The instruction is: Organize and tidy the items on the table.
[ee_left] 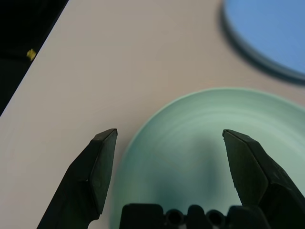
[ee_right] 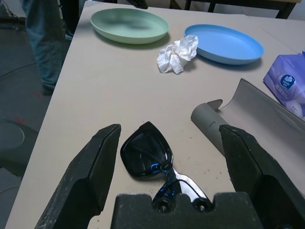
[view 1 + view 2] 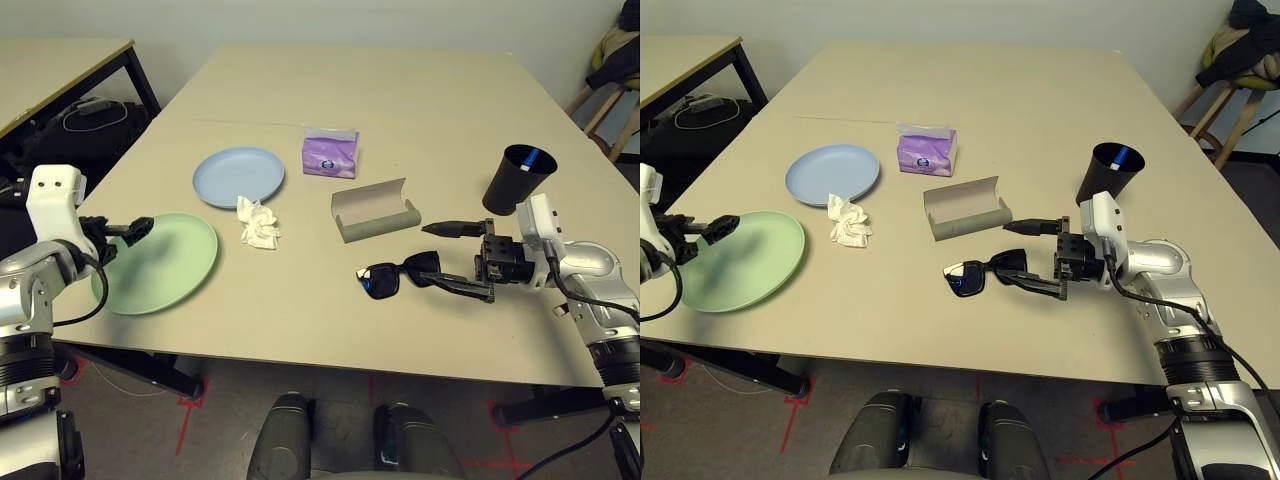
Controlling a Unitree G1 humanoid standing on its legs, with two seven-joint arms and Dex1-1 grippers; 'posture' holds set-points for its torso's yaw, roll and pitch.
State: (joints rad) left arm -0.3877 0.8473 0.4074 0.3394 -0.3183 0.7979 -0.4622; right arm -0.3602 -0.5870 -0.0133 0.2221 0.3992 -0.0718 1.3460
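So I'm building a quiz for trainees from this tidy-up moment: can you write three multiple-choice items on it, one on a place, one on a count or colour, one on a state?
1. What lies between the right claw's fingers?
A. the black sunglasses
B. a spoon
C. a key

2. How many plates are on the table?
A. one
B. two
C. four

3. How does the grey glasses case lie?
A. shut
B. open and empty
C. open with glasses inside

Key:
1 A, the right wrist view shows the sunglasses between the spread fingers.
2 B, a pale blue plate and a green plate.
3 B, its lid stands up and nothing lies inside.
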